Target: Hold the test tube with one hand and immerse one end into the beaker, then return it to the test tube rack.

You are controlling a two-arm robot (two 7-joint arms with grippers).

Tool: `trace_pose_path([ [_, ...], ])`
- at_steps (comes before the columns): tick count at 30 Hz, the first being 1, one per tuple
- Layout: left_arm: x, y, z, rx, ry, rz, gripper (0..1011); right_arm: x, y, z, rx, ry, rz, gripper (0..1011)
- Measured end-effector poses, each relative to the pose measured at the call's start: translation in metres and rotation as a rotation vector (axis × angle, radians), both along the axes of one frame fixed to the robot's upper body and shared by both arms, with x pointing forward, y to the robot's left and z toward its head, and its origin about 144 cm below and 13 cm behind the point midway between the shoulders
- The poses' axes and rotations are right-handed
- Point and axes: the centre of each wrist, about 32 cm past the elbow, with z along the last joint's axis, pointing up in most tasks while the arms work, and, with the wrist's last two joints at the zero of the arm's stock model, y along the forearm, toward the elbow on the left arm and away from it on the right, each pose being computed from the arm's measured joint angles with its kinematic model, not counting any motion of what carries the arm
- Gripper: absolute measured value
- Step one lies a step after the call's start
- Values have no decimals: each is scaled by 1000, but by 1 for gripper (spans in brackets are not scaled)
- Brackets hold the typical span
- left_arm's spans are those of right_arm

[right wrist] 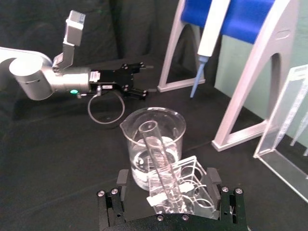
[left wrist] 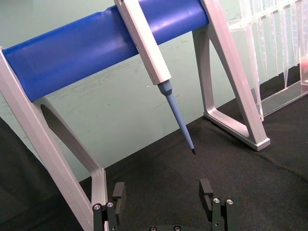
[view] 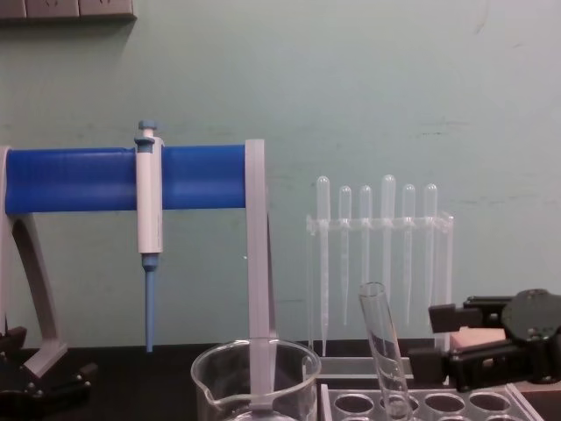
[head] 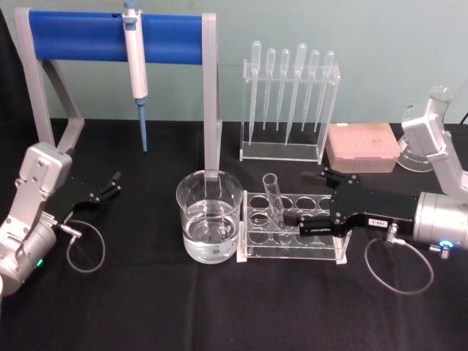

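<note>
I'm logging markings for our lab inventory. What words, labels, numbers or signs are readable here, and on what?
White label on the right hand, at the test tube rack: dark characters, too small to read.
Pipettor, beaker, test tube, pink box: no markings seen.
Left hand, parked at left: nothing readable.
So no text is legible.
</note>
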Motion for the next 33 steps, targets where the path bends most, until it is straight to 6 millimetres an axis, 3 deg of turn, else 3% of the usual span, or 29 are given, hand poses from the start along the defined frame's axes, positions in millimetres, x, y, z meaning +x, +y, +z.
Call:
trace_pose_path([
  [20, 0, 0, 0, 0, 0, 0, 1000, 34, 21, 6, -84, 13, 88, 1004],
  [33, 0, 0, 0, 0, 0, 0, 1000, 44, 30, 11, -116, -8, 108, 1004],
])
